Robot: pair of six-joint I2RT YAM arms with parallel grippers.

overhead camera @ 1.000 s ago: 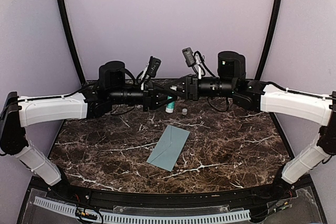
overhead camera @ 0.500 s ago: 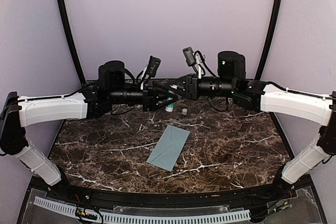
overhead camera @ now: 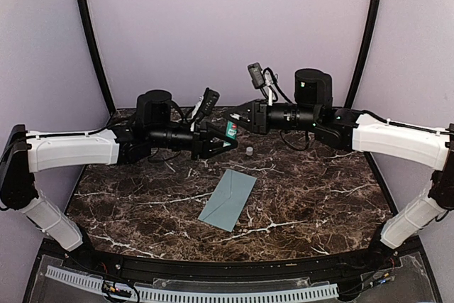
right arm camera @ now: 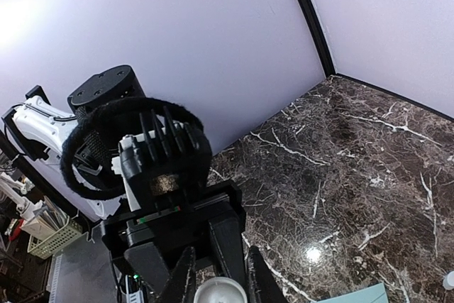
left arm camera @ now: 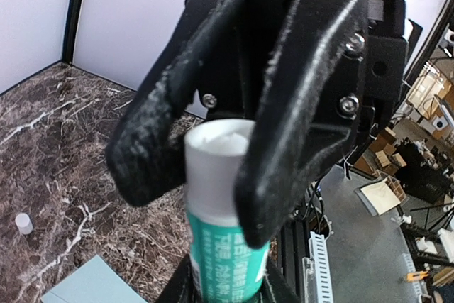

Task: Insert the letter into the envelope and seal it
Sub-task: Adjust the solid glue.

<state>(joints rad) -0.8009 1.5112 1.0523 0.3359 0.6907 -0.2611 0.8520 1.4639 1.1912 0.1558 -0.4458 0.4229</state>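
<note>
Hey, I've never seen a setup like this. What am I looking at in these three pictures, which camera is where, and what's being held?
These are two robot arms bolted at the near edge of a dark marbled table. The wide picture comes from a fixed camera above and behind them, so the left arm is on the left and the right arm on the right. The other two pictures come from a small camera on each wrist, looking along that arm's own jaws. On the table lie a pale blue envelope and a tiny white piece. The left arm's jaws are closed on a white-and-green glue stick, held off the table. The right arm's jaws grip a small round white thing, perhaps the glue's cap, though I cannot be sure.
</note>
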